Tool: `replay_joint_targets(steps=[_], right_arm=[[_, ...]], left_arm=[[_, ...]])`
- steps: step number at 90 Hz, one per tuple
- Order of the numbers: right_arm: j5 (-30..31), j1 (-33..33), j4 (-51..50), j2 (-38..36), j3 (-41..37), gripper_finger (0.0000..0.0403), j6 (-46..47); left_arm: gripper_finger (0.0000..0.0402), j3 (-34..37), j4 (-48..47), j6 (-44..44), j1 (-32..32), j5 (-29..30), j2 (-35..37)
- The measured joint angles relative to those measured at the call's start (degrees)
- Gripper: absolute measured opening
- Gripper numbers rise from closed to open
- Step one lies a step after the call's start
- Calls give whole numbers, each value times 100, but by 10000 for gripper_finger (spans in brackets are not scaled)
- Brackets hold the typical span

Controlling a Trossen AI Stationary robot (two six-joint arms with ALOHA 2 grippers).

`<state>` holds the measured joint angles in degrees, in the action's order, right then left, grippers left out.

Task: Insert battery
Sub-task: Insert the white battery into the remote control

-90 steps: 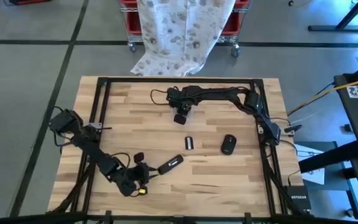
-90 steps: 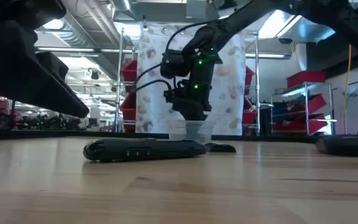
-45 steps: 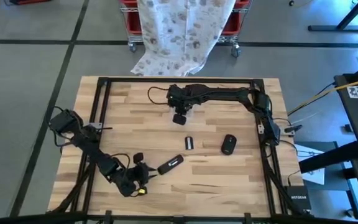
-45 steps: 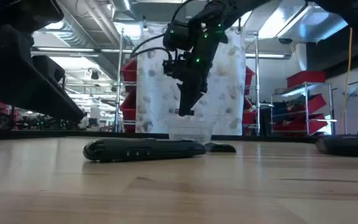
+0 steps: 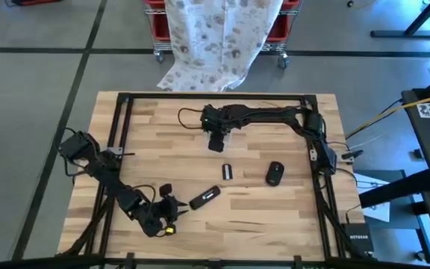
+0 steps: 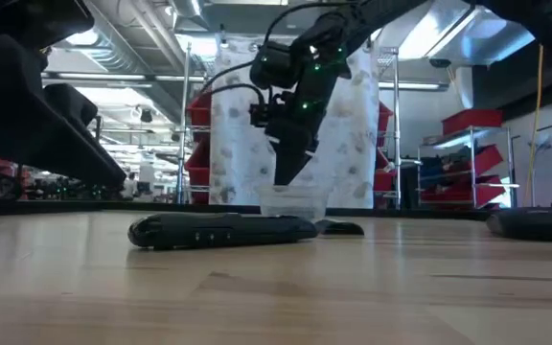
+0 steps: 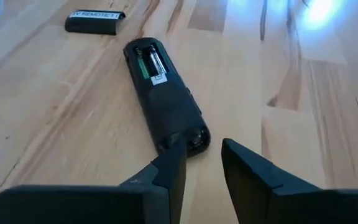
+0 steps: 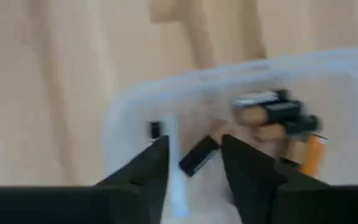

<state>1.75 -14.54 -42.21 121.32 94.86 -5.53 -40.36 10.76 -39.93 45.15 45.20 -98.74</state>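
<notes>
A black remote [image 7: 163,93] lies face down on the wooden table, its battery bay [image 7: 149,62] open. Its loose cover [image 7: 95,22] lies beyond it. My left gripper [image 7: 204,155] is open at the remote's near end [image 5: 192,202]. At the table's far side, my right gripper [image 8: 194,152] hangs open and tilted over a clear plastic tub [image 8: 185,93], also seen in the low view [image 6: 293,201]. The tub holds several batteries [image 8: 272,112]. One battery [image 8: 199,155] lies on the tub's floor, showing between the fingers. My left gripper has one fingertip [image 7: 178,152] at the remote's near end [image 7: 191,140], coming down at a slant from above. I cannot tell whether it touches. The remote lies flat on the table.
A black mouse [image 5: 275,173] lies right of the cover [image 5: 228,171]. A black frame [image 5: 316,134] runs round the table. Bare wood lies between the remote and the tub.
My right gripper has risen out of the tub and tipped to a slant, then dipped a little toward the tub again. The remote has kept still, and my left gripper has shifted slightly.
</notes>
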Motion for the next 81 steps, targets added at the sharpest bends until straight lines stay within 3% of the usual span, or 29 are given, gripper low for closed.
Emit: replay_joint_targets(steps=[17,47,81], right_arm=[[-483,-16,63,149,1,203,-300],[-519,-9,-20,634,19,167,-688],[537,-14,0,487,-13,161,-694]], left_arm=[[86,0,-1,-10,0,1,0],[86,0,-28,-11,0,0,1],[86,2,-117,-80,-4,6,1]])
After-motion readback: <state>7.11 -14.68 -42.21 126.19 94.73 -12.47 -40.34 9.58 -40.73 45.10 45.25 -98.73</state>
